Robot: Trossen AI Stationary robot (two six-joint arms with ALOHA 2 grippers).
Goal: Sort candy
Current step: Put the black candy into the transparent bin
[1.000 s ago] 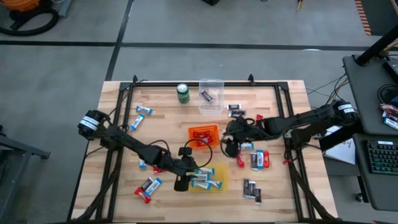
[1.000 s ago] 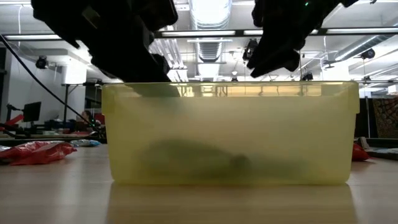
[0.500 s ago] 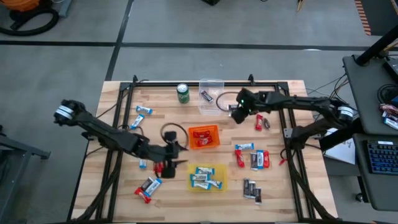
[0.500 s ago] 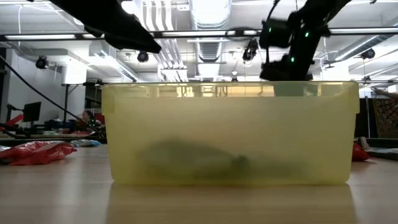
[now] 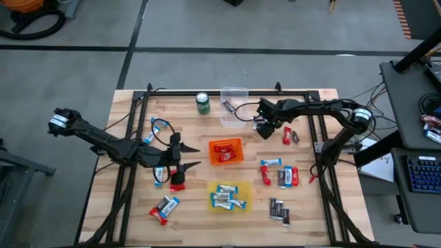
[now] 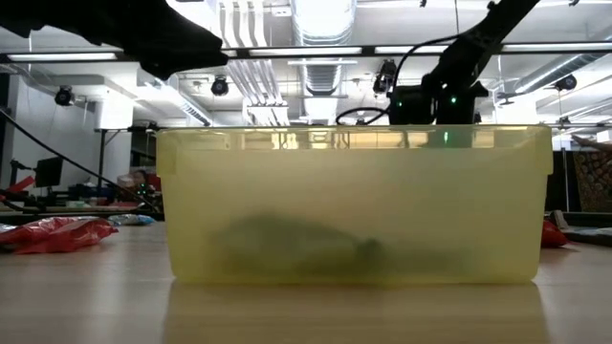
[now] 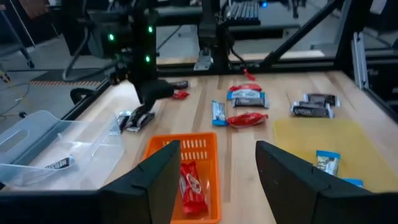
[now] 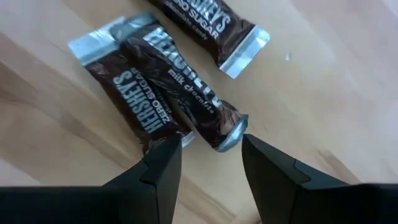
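Since half a second ago the left gripper (image 5: 191, 156) has drawn back from the yellow bin (image 5: 230, 196), fingers spread, empty. The right gripper (image 8: 208, 158) has dropped low, open over dark candy bars (image 8: 168, 93), seemingly just beside the clear bin (image 5: 234, 106).

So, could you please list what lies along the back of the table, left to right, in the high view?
Green can → clear bin → right gripper over dark candy bars → red candy.
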